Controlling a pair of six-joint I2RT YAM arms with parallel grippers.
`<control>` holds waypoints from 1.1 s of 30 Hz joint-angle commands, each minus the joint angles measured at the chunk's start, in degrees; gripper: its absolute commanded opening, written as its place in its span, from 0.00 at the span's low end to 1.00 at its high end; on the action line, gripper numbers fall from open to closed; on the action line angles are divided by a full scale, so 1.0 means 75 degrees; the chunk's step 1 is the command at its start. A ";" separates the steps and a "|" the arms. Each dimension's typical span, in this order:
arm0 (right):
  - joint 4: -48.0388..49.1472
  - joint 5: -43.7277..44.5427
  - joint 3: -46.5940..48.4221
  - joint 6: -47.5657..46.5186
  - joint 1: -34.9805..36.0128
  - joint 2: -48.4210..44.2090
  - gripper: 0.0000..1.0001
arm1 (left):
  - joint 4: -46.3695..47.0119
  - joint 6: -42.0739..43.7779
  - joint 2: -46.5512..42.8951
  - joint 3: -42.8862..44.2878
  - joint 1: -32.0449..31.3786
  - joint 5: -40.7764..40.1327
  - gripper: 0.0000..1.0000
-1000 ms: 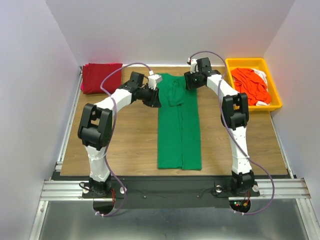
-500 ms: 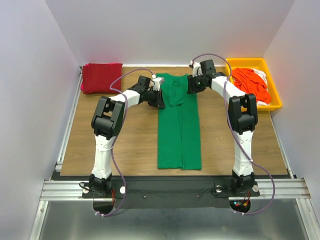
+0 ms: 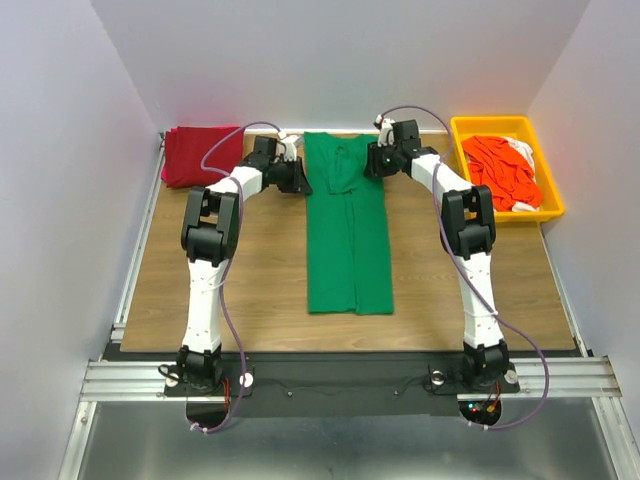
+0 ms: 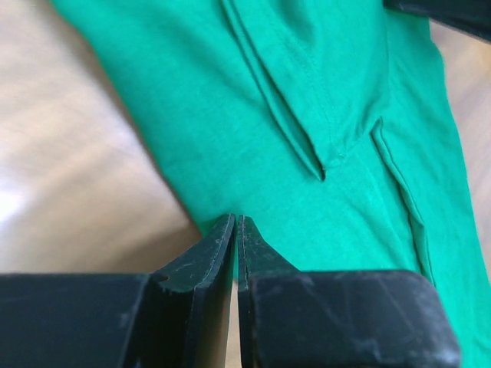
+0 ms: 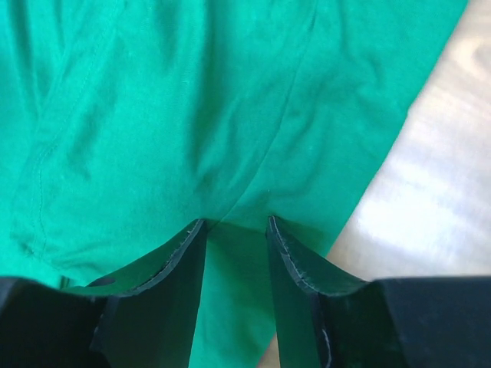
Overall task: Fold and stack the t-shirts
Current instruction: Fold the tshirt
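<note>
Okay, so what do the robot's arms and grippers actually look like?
The left arm and right arm have white links and black joints, each carrying a looping purple-grey cable. The left gripper and right gripper have black, tapered, scuffed fingers.

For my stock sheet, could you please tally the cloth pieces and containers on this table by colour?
green t-shirt: 1
dark red folded shirt: 1
orange-red cloth: 1 heap in the tray, garment count cannot be told
white cloth: 1, only partly showing beside the orange-red
yellow tray: 1
Total: 5
</note>
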 commanded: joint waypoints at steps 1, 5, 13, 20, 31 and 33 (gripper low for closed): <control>0.0090 0.0660 0.0679 0.0381 -0.0007 0.0833 0.45 | -0.0586 0.0169 0.0487 0.1044 0.0266 -0.0183 0.18; 0.0137 0.0777 0.1312 0.0371 0.0004 0.1173 0.49 | -0.0833 0.0286 0.0734 0.1632 0.0407 -0.0055 0.20; 0.0137 -0.0287 0.1290 -0.0508 -0.0007 -0.0394 0.87 | -0.0471 0.1258 -0.0950 0.0968 0.0396 0.0637 0.41; 0.0113 -0.1038 0.0002 -0.1375 0.0028 -0.3077 1.00 | -0.0376 0.2641 -0.3880 -0.0169 0.0384 0.0005 0.71; -0.0086 -0.2535 -0.4085 -0.3131 0.0028 -0.7389 1.00 | 0.0234 0.4012 -0.7127 -0.3052 0.0384 0.0226 0.98; -0.0331 -0.2889 -0.5211 -0.3741 0.0075 -0.8385 1.00 | -0.1296 0.5765 -0.7374 -0.3054 0.0303 0.1208 0.98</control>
